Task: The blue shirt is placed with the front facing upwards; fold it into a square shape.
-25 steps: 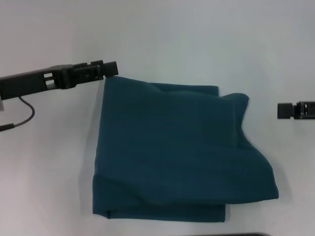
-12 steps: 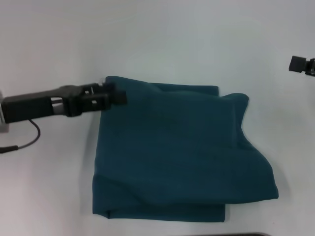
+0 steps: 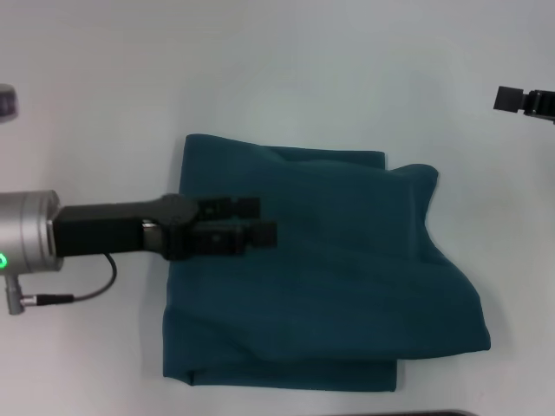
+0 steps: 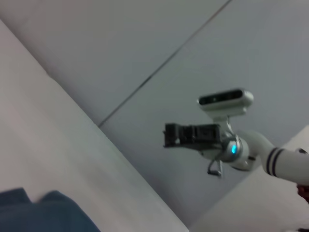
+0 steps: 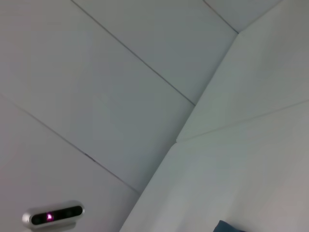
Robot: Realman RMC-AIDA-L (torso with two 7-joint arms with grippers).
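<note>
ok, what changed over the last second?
The left gripper swung from the shirt's far left corner toward the robot and now sits over the left part of the fold, holding no cloth. The right gripper moved farther away, near the right edge of the head view. The shirt's outline on the table is unchanged.

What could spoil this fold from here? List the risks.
1. The left gripper hangs over the blue shirt; a low sweep could drag the top layer and undo the fold.
2. The shirt's right side bulges past the lower layer and its right corner flares out, so it may not count as a square yet.
3. The right gripper is off to the far right, too distant to hold the cloth.
</note>
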